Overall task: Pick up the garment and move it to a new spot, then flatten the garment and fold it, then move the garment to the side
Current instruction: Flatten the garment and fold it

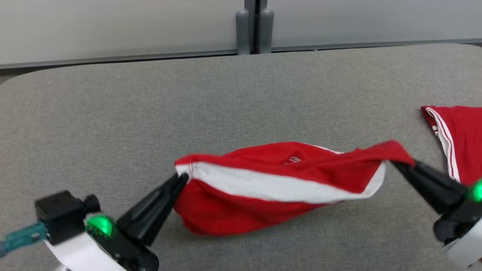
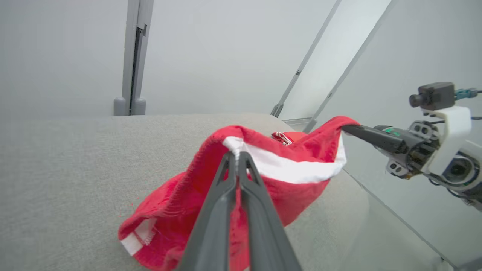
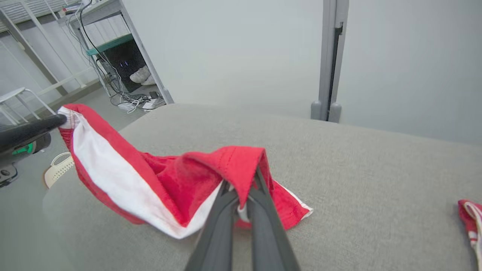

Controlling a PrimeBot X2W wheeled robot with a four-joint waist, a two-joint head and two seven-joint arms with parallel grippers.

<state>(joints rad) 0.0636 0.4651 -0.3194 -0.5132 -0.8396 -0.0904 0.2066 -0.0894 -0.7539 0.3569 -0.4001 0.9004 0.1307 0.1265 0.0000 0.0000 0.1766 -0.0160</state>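
**Item:** red garment (image 1: 278,177) with a broad white band.
**Location:** front centre of the grey counter (image 1: 150,105), strung between both arms. Its upper edge is raised and its lower folds rest on the surface.
**Left jaws:** pressed together, pinching the garment's left end at the white band.
**Right jaws:** pressed together, pinching its right end, with red fabric draped over the tips.
**Also present:** second red piece with white stripes (image 1: 457,143), lying at the counter's right edge, apart from the held one.
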